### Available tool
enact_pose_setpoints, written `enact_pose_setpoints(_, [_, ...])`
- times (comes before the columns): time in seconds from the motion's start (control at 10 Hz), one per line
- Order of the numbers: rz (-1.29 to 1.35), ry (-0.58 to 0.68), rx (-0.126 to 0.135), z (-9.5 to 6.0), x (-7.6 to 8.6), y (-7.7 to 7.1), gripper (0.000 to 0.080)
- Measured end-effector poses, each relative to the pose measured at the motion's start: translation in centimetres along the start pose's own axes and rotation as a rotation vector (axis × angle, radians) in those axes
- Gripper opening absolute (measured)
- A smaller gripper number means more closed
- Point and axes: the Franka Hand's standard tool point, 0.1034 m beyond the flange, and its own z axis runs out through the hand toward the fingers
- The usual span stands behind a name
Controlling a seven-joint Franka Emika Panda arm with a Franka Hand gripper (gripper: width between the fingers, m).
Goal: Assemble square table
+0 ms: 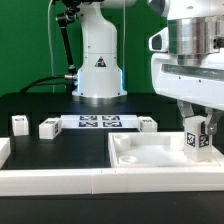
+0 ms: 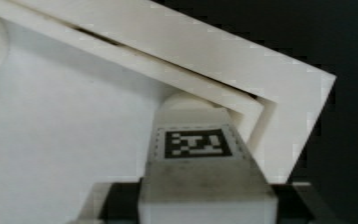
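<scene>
The white square tabletop (image 1: 150,162) lies rim-up at the front right of the black table. My gripper (image 1: 197,140) hangs over its corner on the exterior view's right, with a white tagged leg (image 1: 196,134) upright between the fingers. In the wrist view that leg (image 2: 197,150) stands just inside the raised rim (image 2: 194,62) at the corner, its tag facing the camera. Both dark fingers (image 2: 119,205) lie against the leg's sides with no gap showing. Three more legs lie loose on the table: two (image 1: 19,124) (image 1: 48,127) on the exterior view's left, one (image 1: 148,123) behind the tabletop.
The marker board (image 1: 98,122) lies flat in front of the robot's white base (image 1: 98,65). A long low white border wall (image 1: 60,182) runs along the front edge and up the left side. Cables trail behind the base.
</scene>
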Motion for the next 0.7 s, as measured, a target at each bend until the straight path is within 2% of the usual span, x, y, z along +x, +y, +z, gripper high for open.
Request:
enact_pose_setpoints(0.1, [-0.021,0.000,0.000,0.00,0.00,0.00,0.0366])
enact_pose_setpoints(0.2, [-0.071,0.000,0.000,0.00,0.03,0.00,0.0513])
enact_pose_setpoints(0.3, [-0.119,0.000,0.000,0.00,0.05,0.00,0.0621])
enact_pose_setpoints(0.7, [-0.601,0.010,0.001,-0.06,-0.13,-0.21,0.0649])
